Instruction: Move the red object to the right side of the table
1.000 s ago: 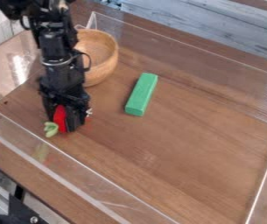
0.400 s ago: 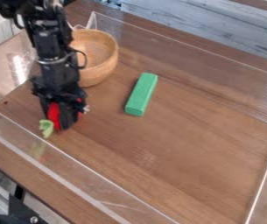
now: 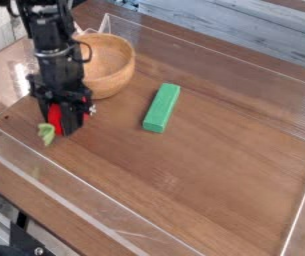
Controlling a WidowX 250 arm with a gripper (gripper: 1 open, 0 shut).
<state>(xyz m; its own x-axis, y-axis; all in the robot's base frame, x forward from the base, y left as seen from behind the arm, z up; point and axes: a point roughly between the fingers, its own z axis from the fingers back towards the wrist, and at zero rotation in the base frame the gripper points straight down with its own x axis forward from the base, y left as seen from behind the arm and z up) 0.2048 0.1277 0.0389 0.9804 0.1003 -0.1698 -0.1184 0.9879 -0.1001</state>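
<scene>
The gripper (image 3: 61, 122) pinches the red strawberry toy (image 3: 59, 120) between its jaws near the table's (image 3: 208, 180) left edge, beside the wooden bowl (image 3: 108, 62), so the grasp looks done and the carry rightward past the green block (image 3: 162, 106) remains

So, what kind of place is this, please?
Probably a robot test bench: a wood-grain table enclosed by clear acrylic walls, with a gripper holding a red toy beside a wooden bowl.

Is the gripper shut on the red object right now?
Shut on it: the gripper has its black fingers against the red object, green stem sticking out left.
</scene>
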